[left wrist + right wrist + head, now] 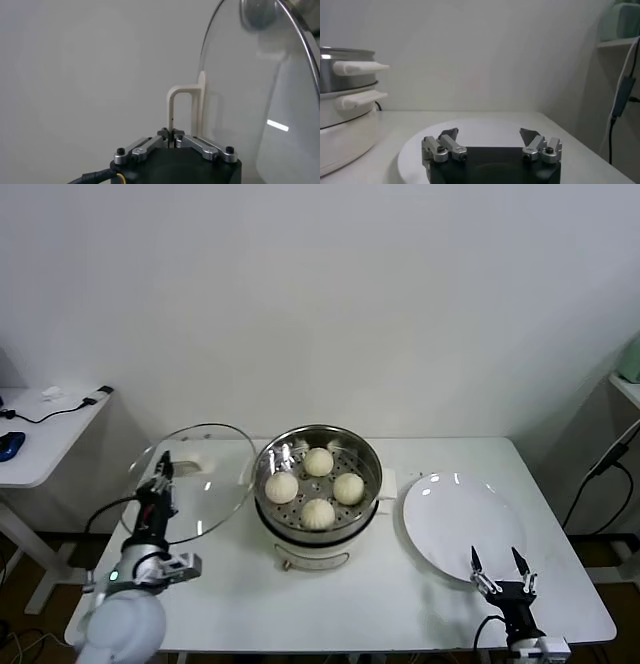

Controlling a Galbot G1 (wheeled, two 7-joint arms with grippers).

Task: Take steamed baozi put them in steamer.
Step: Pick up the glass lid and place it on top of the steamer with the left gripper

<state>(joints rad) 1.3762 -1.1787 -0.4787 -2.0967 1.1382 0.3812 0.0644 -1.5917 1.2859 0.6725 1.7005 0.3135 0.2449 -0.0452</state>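
At centre frame of the head view, the steamer (318,494) stands on a white table (240,584), a shiny steel pot on a cream base. 4 baozi (318,488) lie on its perforated tray, spaced in a diamond: 1 toward the wall, 1 toward the robot, 1 to each side. None is stacked on another.

Left of the steamer, the left gripper (160,475) holds a glass lid (205,484) tilted up on edge, its rim close to the pot's left side. In the left wrist view the jaws are pinched tight on the lid's cream handle (182,107), which rises straight up from between the fingertips, with the glass curving away at the right of that frame.

Right of the steamer, a white plate (455,524) lies flat on the table, near the pot's side handle but not touching it. The right gripper (503,569) sits at the lower right of the head view, at the plate's near edge, jaws spread wide with nothing between them. The right wrist view shows the 2 dark fingertips (449,134) well apart over the plate's rim, the steamer's side and handles at the left edge.

At the far left edge stands a second white table (40,439) with a cable on it.
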